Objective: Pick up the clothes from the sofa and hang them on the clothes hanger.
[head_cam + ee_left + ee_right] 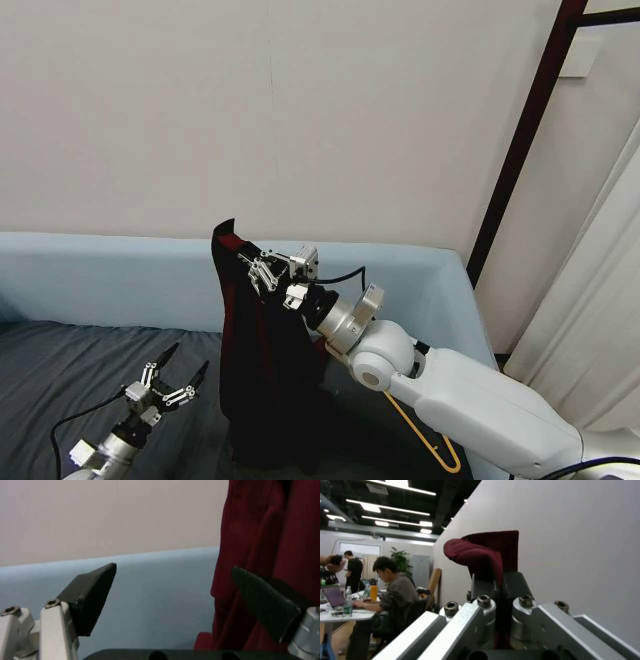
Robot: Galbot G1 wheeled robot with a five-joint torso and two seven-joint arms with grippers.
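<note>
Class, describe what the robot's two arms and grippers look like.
The right arm has a smooth white shell with rounded joints and a silver wrist; a black cable loops to its metal right gripper. The left gripper is bare metal linkage with black wedge-shaped fingertips, trailing a black wire.

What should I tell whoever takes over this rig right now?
Right gripper: shut on the dark red garment, holding it up in front of the sofa backrest; the cloth hangs down to the seat.
Left gripper: open and empty, low over the seat on the garment's left.
Yellow hanger: lying on the sofa under the right arm.
Done: garment lifted.
Left: it is not yet hung.
</note>
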